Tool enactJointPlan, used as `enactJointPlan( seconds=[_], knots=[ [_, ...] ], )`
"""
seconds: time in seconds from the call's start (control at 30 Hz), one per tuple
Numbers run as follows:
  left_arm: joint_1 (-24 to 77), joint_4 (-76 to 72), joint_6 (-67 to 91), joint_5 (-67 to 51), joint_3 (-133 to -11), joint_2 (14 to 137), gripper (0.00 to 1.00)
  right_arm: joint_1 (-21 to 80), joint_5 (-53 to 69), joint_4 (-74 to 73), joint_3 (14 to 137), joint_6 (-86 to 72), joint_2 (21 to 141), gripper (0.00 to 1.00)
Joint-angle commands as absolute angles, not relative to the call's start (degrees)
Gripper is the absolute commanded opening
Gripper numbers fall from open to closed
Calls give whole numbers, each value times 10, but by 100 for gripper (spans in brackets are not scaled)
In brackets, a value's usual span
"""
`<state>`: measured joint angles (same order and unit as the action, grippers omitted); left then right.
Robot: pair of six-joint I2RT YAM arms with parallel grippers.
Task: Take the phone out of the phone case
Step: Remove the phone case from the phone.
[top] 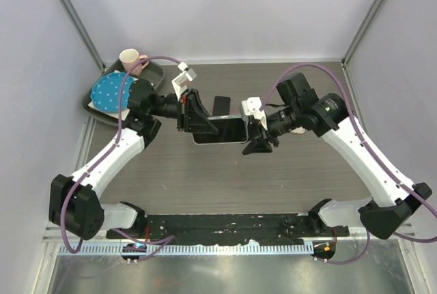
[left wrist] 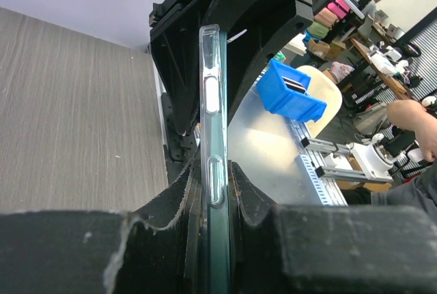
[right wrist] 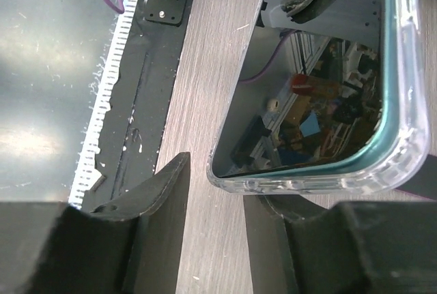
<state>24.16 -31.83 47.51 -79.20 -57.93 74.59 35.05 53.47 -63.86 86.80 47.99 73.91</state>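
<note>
Clamped tight on the phone case (left wrist: 212, 103) at the left gripper (left wrist: 217, 195), pads (left wrist: 174, 198) pressed against both broad faces, side buttons edge-on to the wrist camera. Apparently lifted off the table (top: 171, 178), with the long axis reaching away from these jaws toward the other arm.

Standing apart at the right gripper (right wrist: 218, 188), holding nothing, with bare wood grain showing in the gap. Just beyond these fingertips, overlapping the right-hand finger: the rounded corner of the clear case, with the phone (right wrist: 307, 103) seated inside and its glass reflecting the room. No lifted lip to be seen along the visible rim. Phone judged fully in the case, separation not yet begun.

Further out from the left jaws, well apart at the far corner: a tray (top: 156, 70) carrying a pink cup (top: 130, 57) and a blue dotted plate (top: 109, 93).

Risks from here:
- Squeezing both faces with the left pads pins phone and case together, and so may fight any attempt to peel the rim away.
- Catching the whole corner with the right jaws, rather than the soft lip alone, would drag phone and case as one or twist them out of the left grip.
- Slick clear plastic and glass, so likely to slide if pulled along the pads.
- Once popped free, only air and then the table beneath the phone. Could drop if neither gripper has hold of it.
</note>
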Motion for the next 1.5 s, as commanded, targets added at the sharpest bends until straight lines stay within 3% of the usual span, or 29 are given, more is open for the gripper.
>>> enactJointPlan(
  seconds=[0.0,0.27,0.77,1.27,1.47],
  knots=[
    [244,-323,461,-732,-581,737,0,362,569,-558,875,424,713,43],
    [243,-324,457,-732,-579,735,0,357,548,-483,840,348,717,36],
    [244,-322,463,-738,-575,739,0,354,606,-511,863,425,723,13],
    [264,-359,502,-751,-557,769,0,356,695,-579,958,537,772,1],
    [274,-361,504,-756,-556,780,0,385,703,-643,1015,590,793,1]
  ],
)
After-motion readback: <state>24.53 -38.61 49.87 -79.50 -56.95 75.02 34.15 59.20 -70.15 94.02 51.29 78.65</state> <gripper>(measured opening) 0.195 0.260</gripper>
